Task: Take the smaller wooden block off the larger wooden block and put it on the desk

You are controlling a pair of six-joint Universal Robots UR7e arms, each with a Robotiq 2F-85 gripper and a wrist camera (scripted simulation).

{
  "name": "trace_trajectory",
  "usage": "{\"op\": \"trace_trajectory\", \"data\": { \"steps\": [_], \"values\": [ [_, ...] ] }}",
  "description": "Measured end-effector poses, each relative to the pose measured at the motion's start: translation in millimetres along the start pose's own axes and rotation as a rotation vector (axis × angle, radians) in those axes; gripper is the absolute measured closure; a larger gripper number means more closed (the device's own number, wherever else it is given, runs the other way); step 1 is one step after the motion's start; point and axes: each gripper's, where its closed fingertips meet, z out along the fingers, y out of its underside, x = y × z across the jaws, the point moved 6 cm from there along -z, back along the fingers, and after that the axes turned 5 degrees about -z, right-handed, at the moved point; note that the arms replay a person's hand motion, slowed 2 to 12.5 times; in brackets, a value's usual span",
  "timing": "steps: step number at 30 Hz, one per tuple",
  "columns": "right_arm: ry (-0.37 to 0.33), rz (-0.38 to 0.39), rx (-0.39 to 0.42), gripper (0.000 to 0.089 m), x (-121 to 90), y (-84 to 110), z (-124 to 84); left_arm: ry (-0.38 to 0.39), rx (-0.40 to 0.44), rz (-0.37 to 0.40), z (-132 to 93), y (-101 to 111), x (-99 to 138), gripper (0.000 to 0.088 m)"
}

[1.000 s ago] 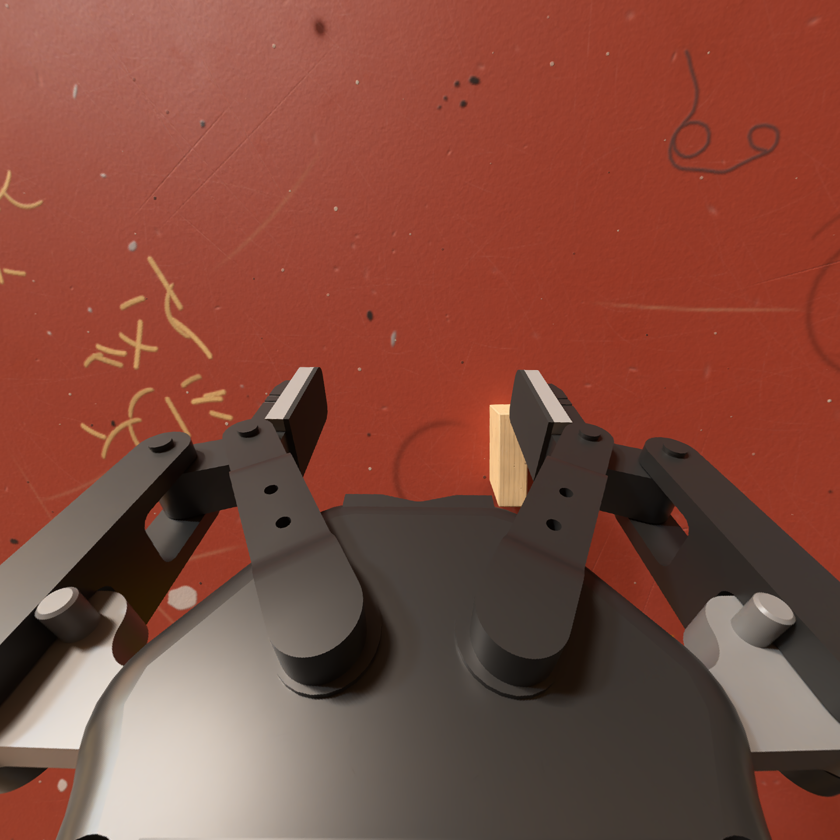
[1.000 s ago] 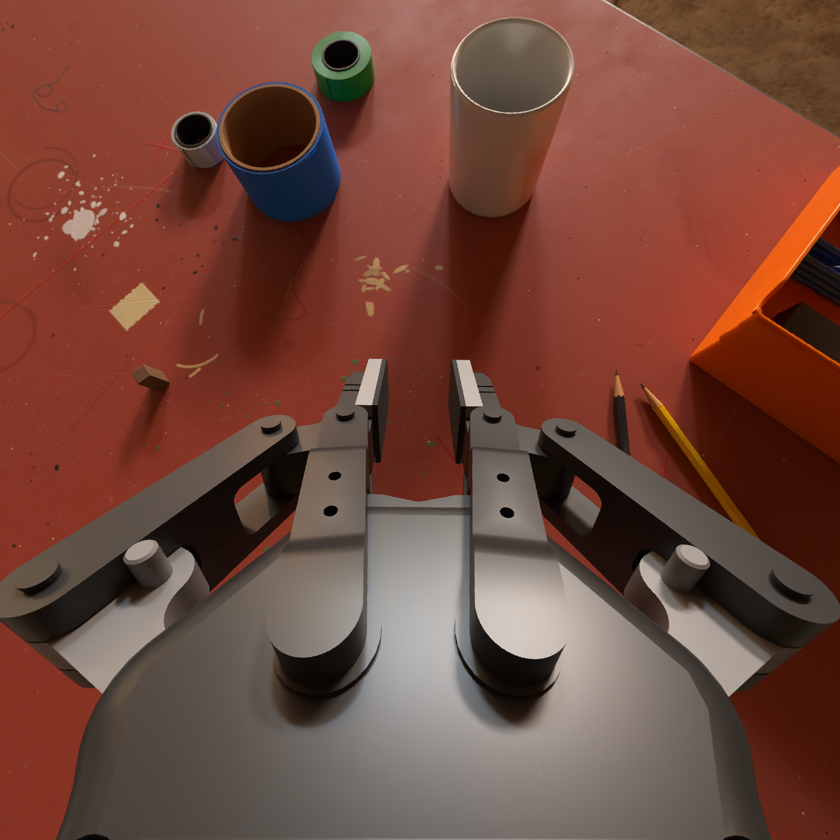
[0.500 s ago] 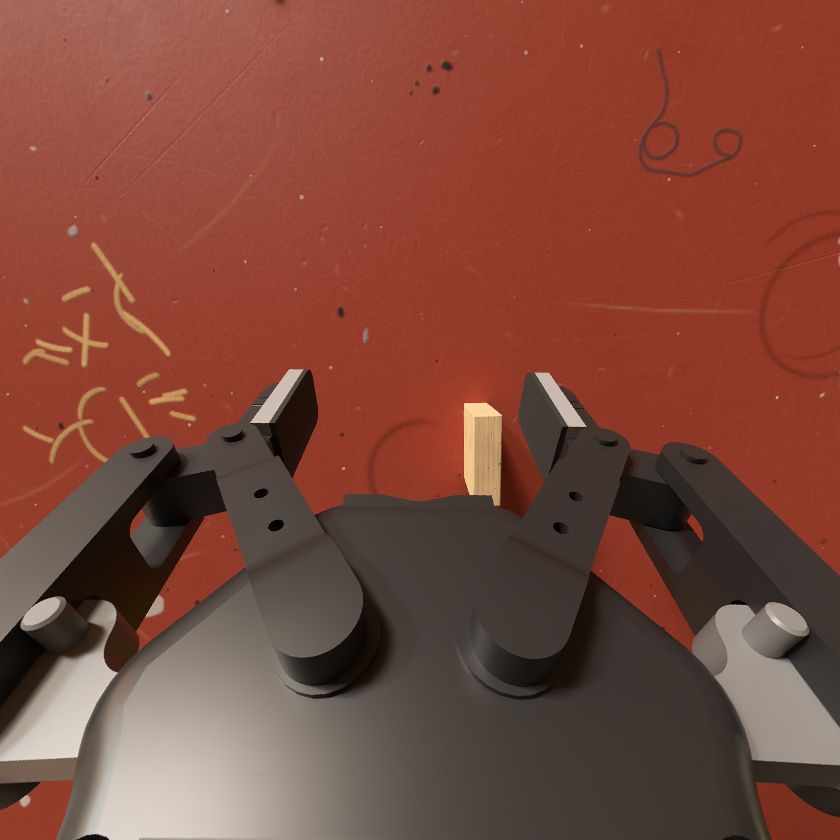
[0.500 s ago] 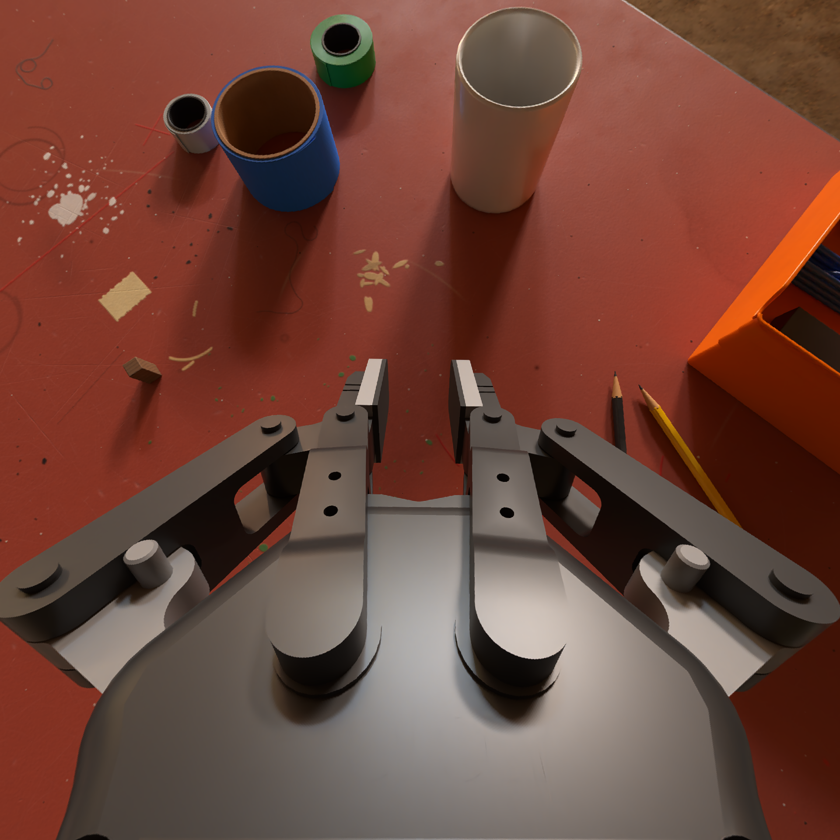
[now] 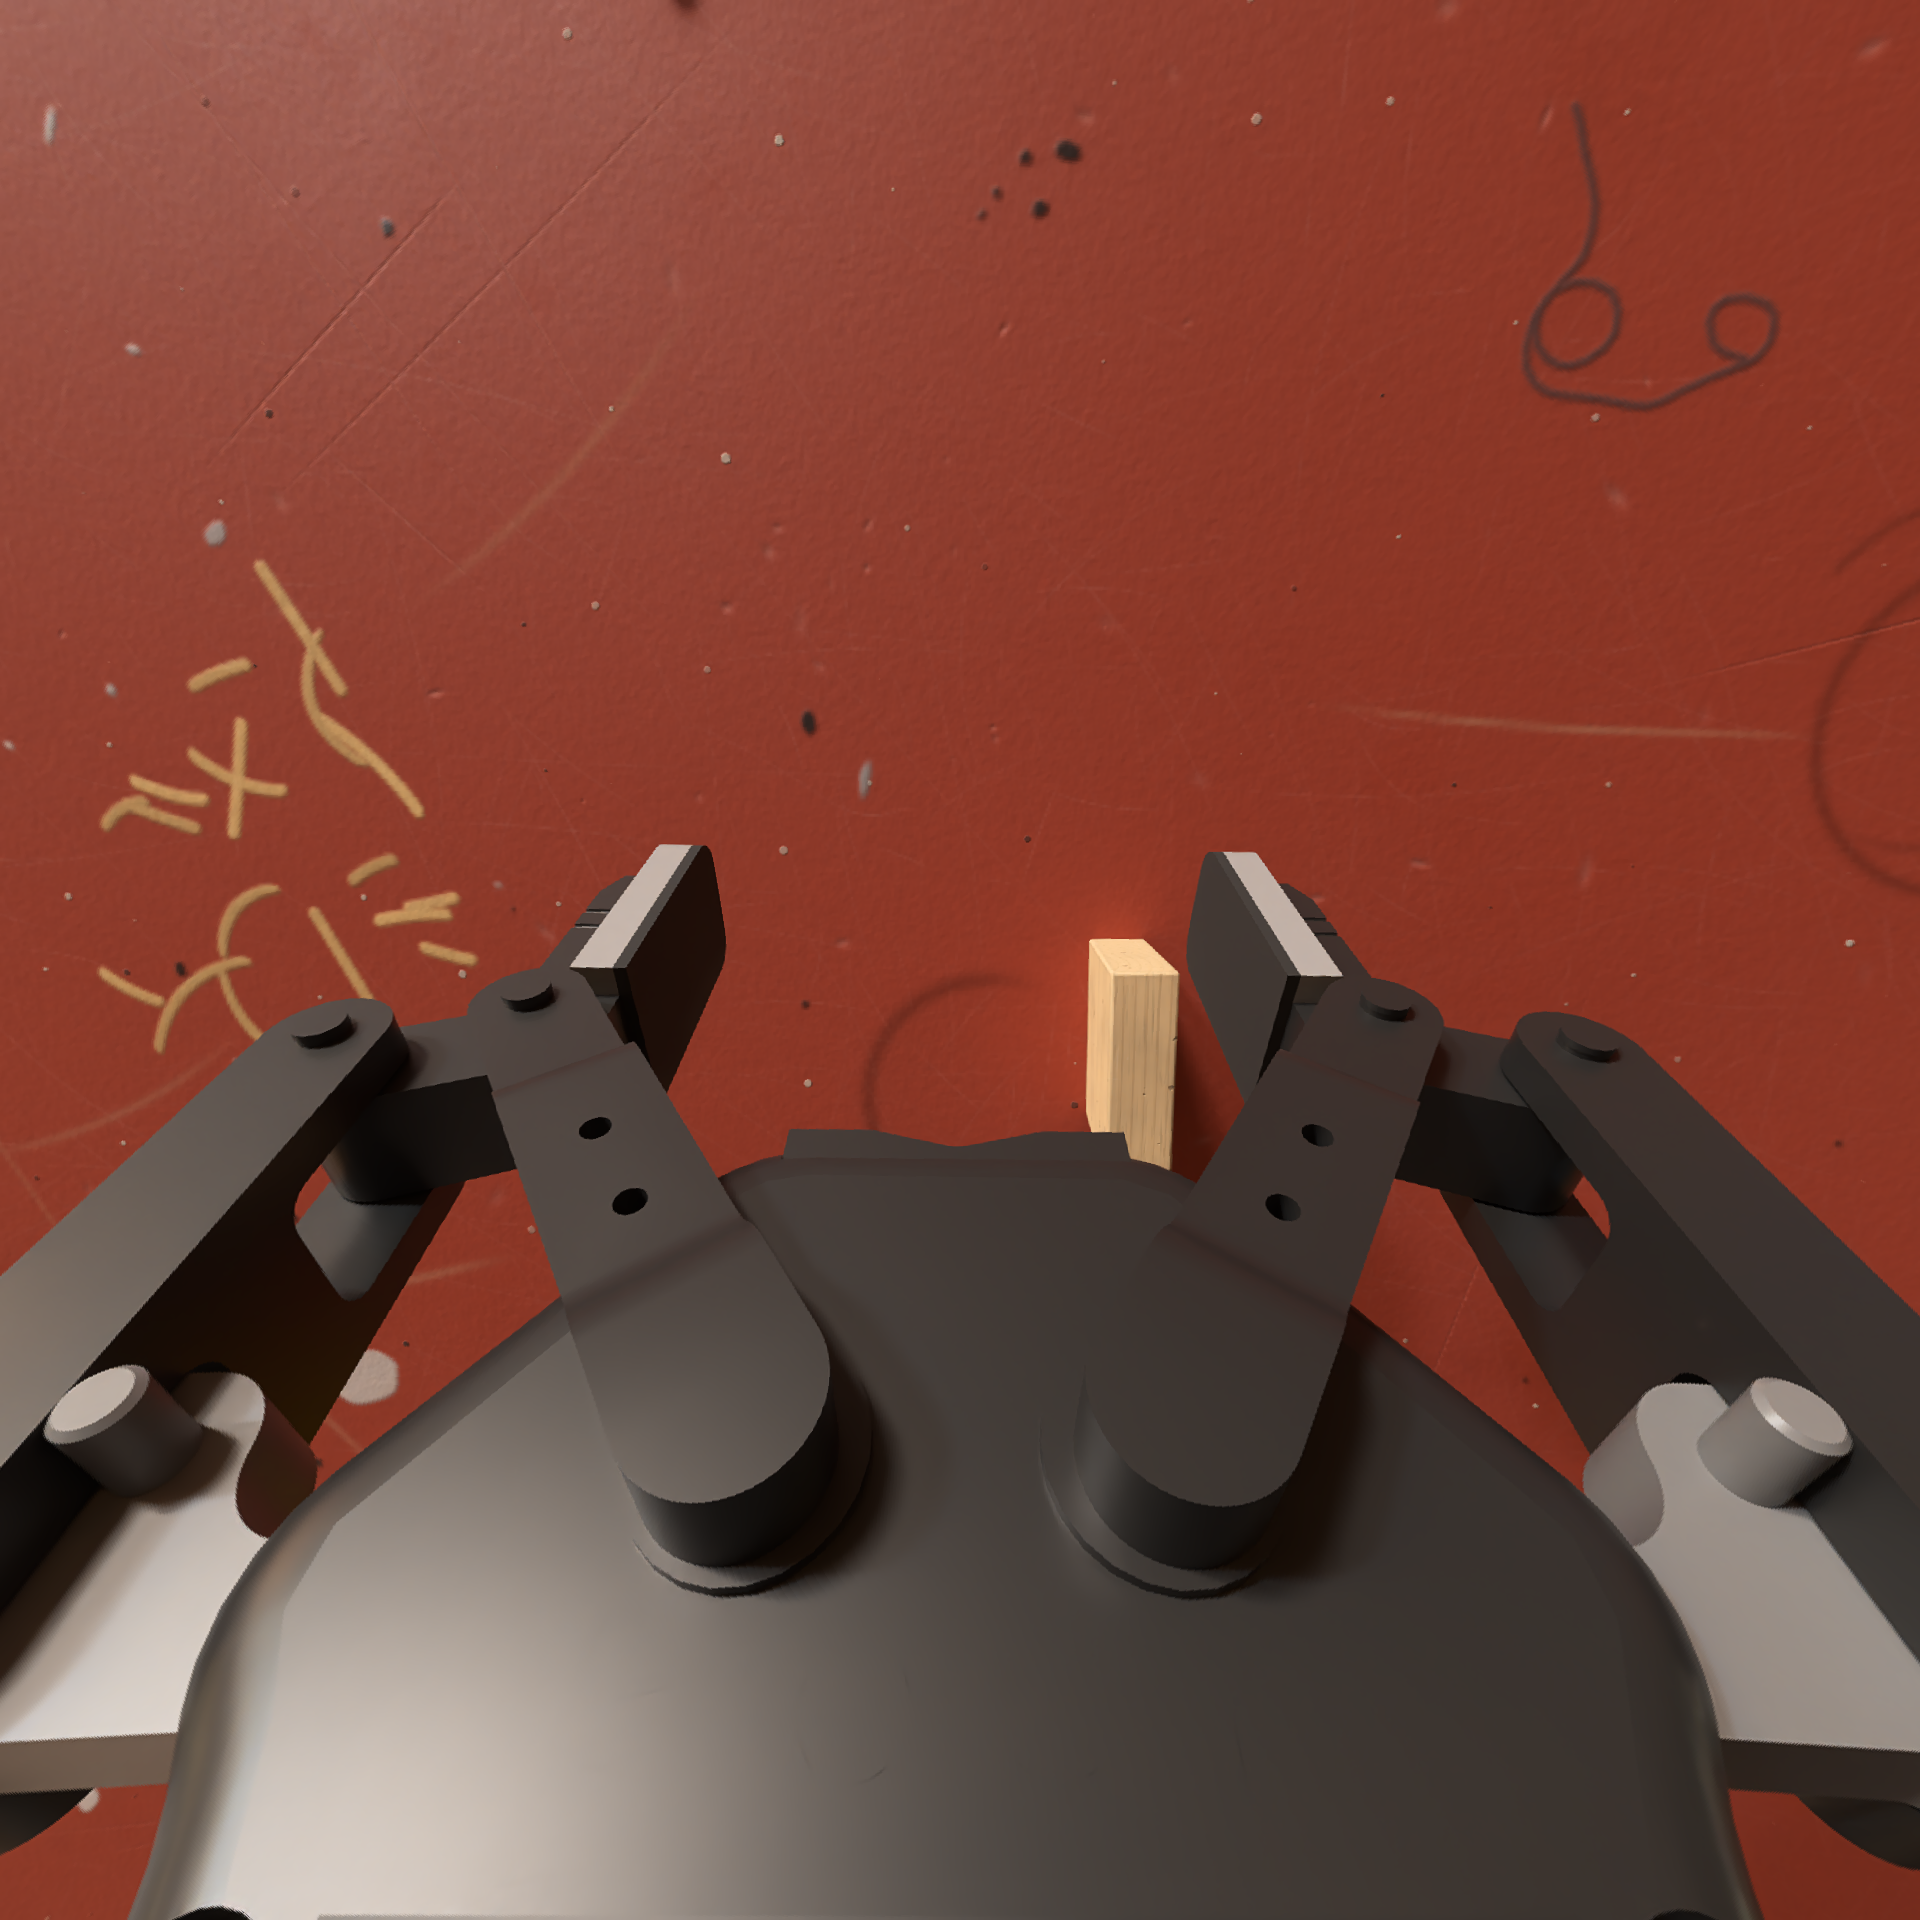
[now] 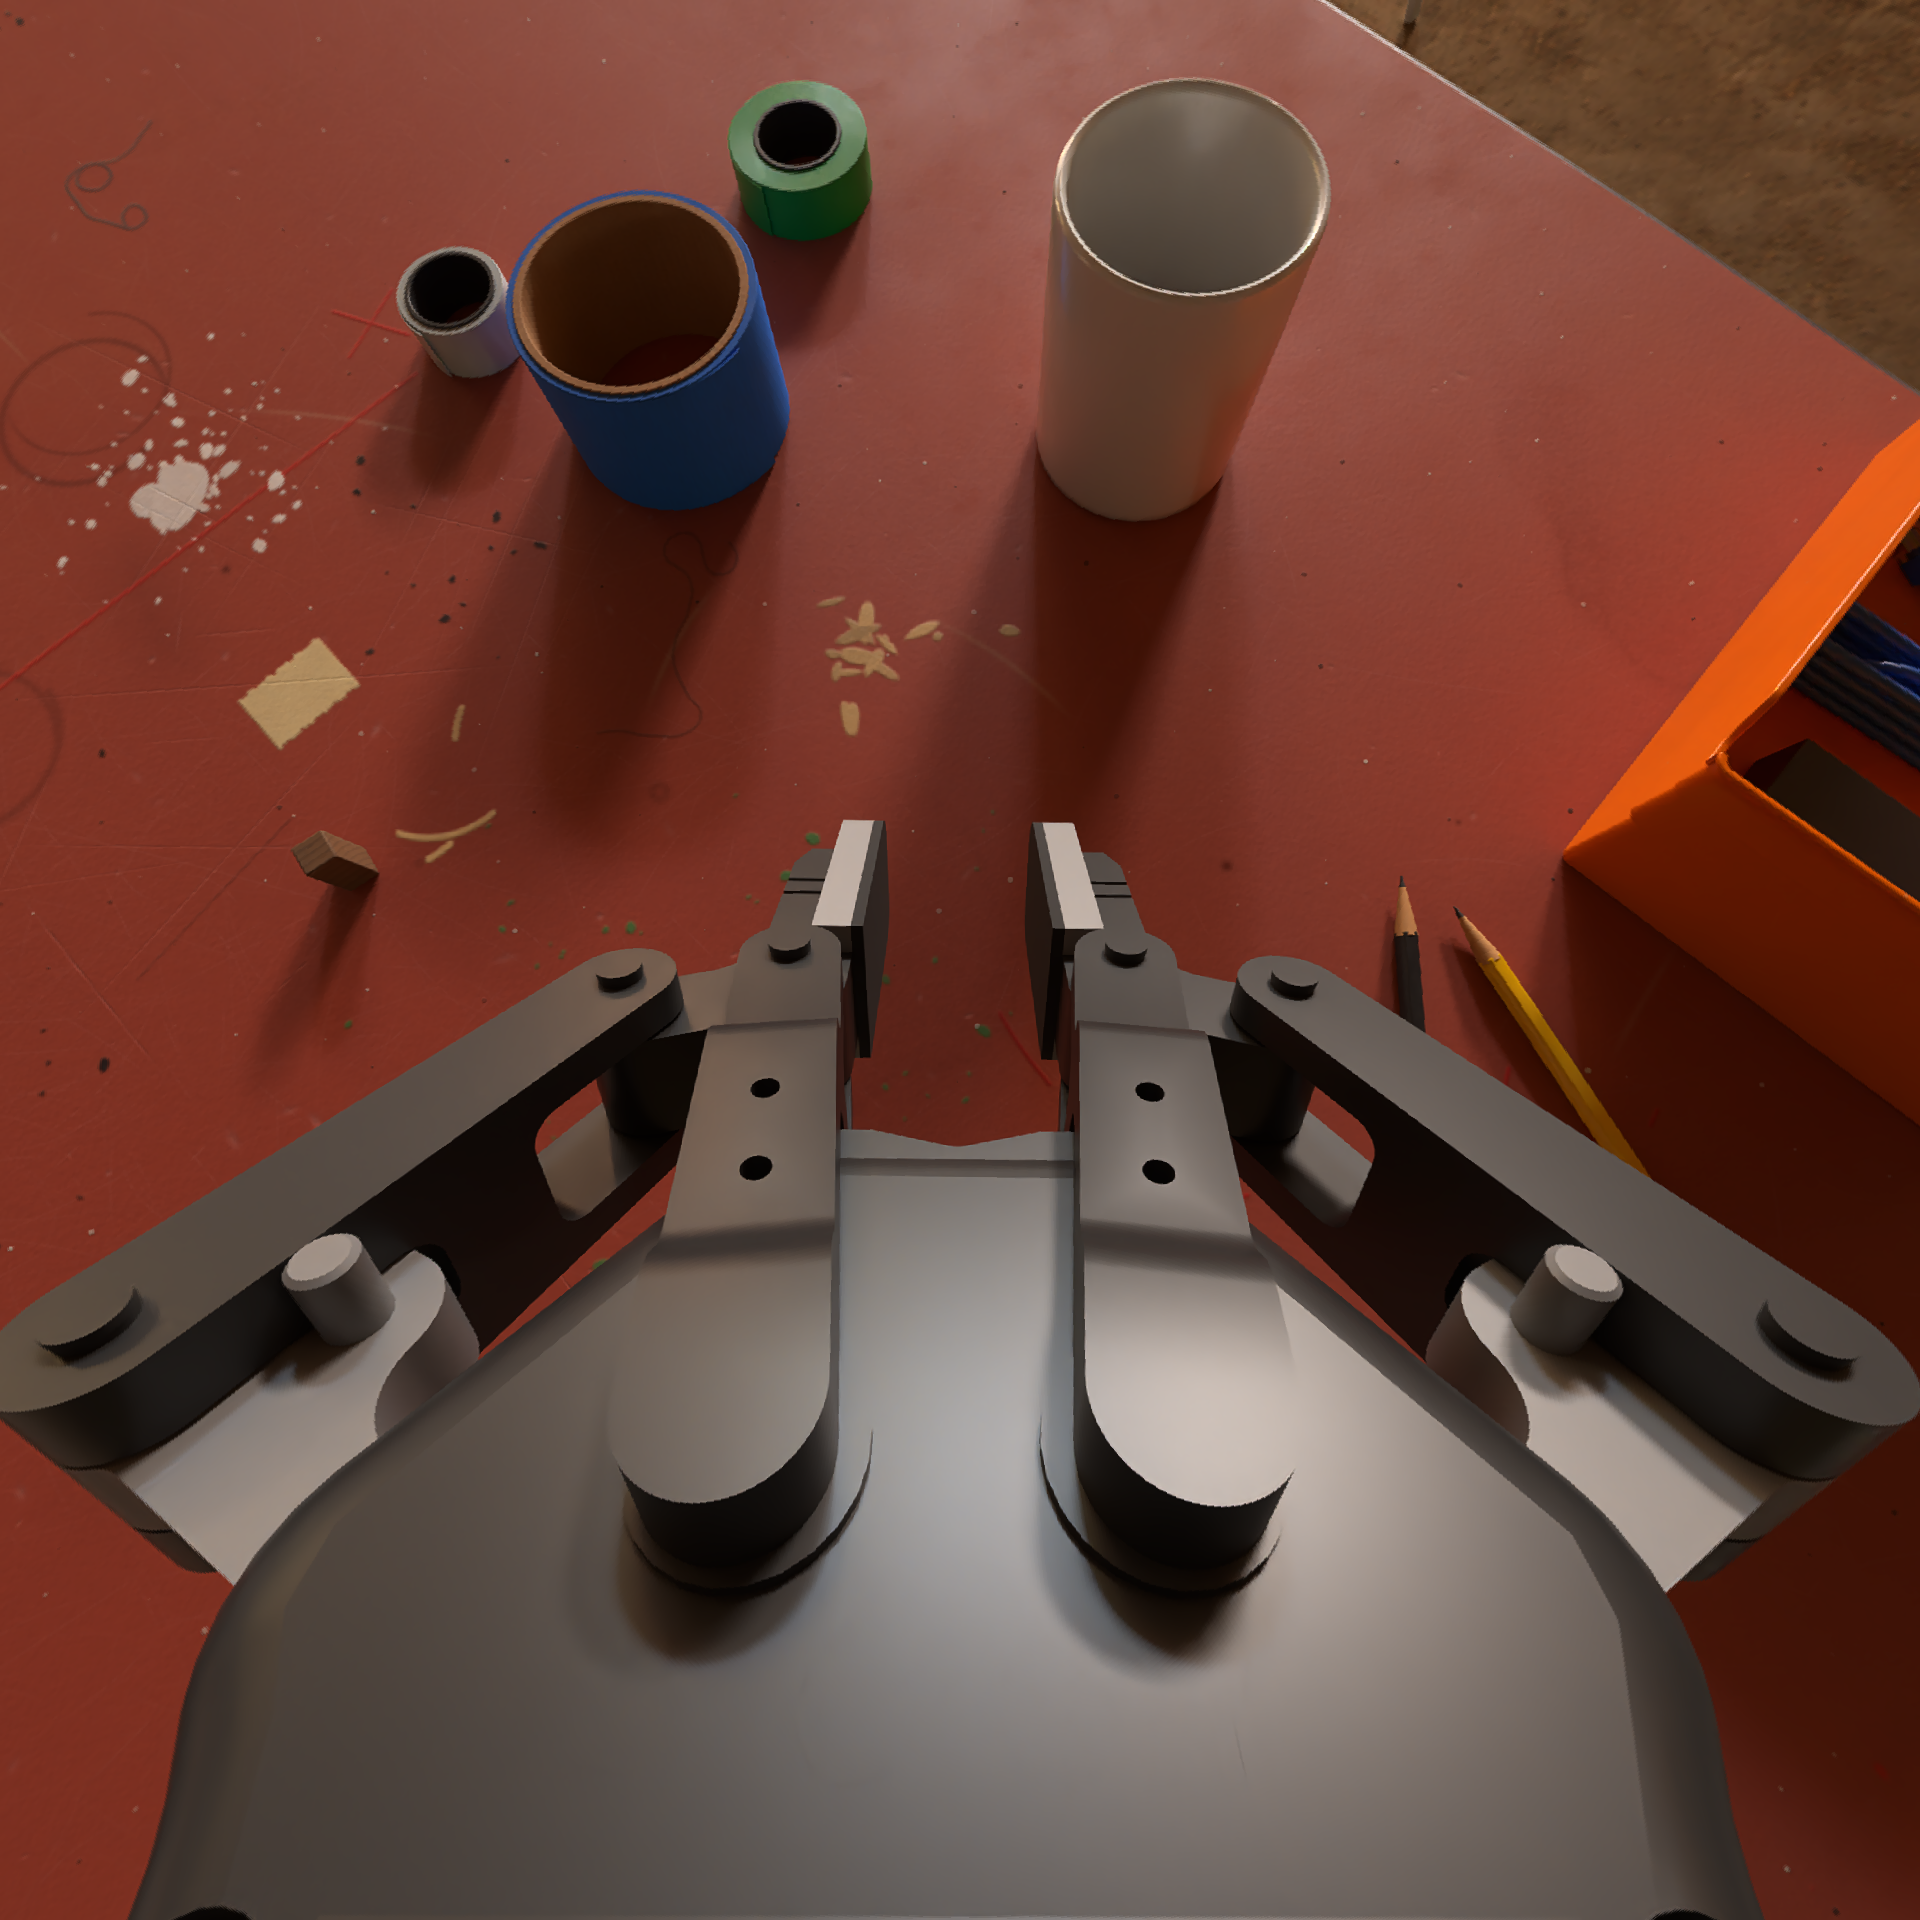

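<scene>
In the left wrist view a small light wooden block (image 5: 1130, 1044) stands upright on the red desk (image 5: 935, 416). It is between the fingers of my left gripper (image 5: 956, 914), close to the right fingertip (image 5: 1242, 925) with a thin gap, far from the left one. The left gripper is open and holds nothing. My right gripper (image 6: 956, 873) hangs over bare desk with its fingers a little apart and nothing between them. No larger wooden block shows in either view.
In the right wrist view stand a white cup (image 6: 1174, 301), a blue tape roll (image 6: 655, 353), a green roll (image 6: 800, 161) and a small grey roll (image 6: 457, 312). An orange box (image 6: 1766, 790) is at right, two pencils (image 6: 1475, 997) beside it. A tiny brown chip (image 6: 335, 860) lies left.
The left gripper's fingers spread a little wider and its right finger came off the small block, which now stands free on the desk. The right wrist view shifted only slightly.
</scene>
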Motion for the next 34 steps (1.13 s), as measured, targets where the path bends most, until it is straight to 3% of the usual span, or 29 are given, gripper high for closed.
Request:
{"op": "trace_trajectory", "data": {
  "steps": [12,34],
  "values": [
    [-0.003,-0.004,0.002,0.065,-1.3,-0.8,-0.3,-0.01,-0.036,-0.011,5.8,3.2,0.7,0.0086],
    [-0.009,-0.009,-0.009,0.0649,-2.2,-0.1,1.3,0.084,-0.049,-0.093,8.5,3.1,-0.3,0.0108]
  ]
}}
